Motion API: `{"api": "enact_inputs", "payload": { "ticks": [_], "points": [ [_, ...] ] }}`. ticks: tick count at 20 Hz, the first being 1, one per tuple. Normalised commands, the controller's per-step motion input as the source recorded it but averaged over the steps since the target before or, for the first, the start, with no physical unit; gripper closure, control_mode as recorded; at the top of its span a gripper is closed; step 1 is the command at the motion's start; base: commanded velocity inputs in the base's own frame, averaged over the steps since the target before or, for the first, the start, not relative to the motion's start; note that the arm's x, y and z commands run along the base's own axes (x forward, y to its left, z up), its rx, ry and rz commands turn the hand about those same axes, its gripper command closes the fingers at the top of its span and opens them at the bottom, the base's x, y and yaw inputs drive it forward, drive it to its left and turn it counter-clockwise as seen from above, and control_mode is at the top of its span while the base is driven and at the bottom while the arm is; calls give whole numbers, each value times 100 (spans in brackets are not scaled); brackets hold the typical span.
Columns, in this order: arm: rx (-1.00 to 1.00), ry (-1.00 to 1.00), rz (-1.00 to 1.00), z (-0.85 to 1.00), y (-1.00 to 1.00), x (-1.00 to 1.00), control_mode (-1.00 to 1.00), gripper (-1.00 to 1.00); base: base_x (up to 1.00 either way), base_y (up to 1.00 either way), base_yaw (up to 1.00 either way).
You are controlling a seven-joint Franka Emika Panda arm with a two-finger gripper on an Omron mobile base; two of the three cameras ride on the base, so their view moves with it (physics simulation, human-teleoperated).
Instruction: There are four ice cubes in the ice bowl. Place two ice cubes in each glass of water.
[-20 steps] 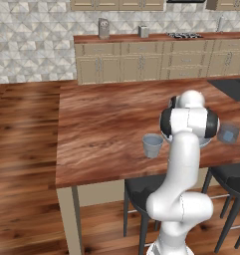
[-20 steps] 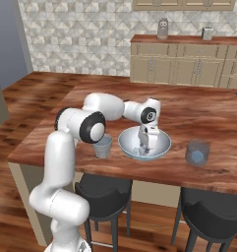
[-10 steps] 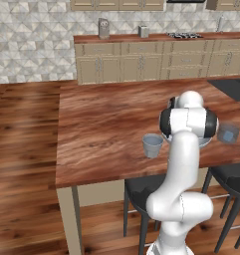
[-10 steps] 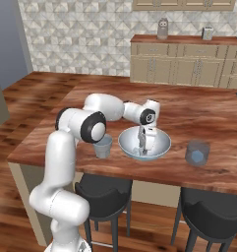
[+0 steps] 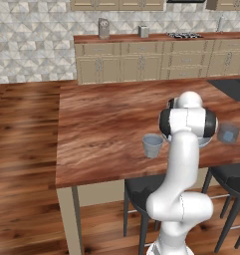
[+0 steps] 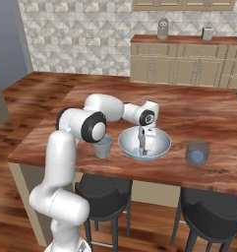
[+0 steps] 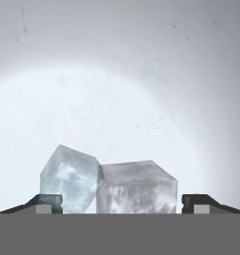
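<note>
The ice cubes lie in the ice bowl [image 6: 162, 140], which stands on the wooden worktop [image 6: 203, 110] between the two glasses. In the hand view two cubes sit side by side on the bowl's pale floor, touching: a bluish one [image 7: 71, 179], tilted, leaning on a clearer one [image 7: 136, 188]. Both lie at least partly between the two dark fingertips [image 7: 46, 201], which stand wide apart with neither pressing a cube, so the hand [image 6: 144, 150] is open and grips nothing. From the right base view the hand points straight down into the ice bowl, its tips low near the bottom.

One glass of water [image 6: 103, 146] stands just beside the ice bowl, on the side toward the arm's base. The other glass [image 6: 197, 152] stands on the ice bowl's far side, a little apart from its rim. In the left base view the arm's elbow covers most of the ice bowl [image 5: 207, 142], with the nearer glass [image 5: 152, 145] and the other glass [image 5: 228, 133] flanking it.
</note>
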Motion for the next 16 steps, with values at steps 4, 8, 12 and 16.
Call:
{"api": "enact_inputs", "payload": {
  "ticks": [4,8,12,16],
  "points": [
    [-3,0,0,-22,-16,0,-100,-100,0,0,0],
    [-1,0,0,-32,-18,0,-100,-100,0,0,0],
    [0,0,0,-37,-26,0,-100,-100,0,0,0],
    [0,0,0,-42,-35,-9,-100,100,0,0,0]
  ]
}}
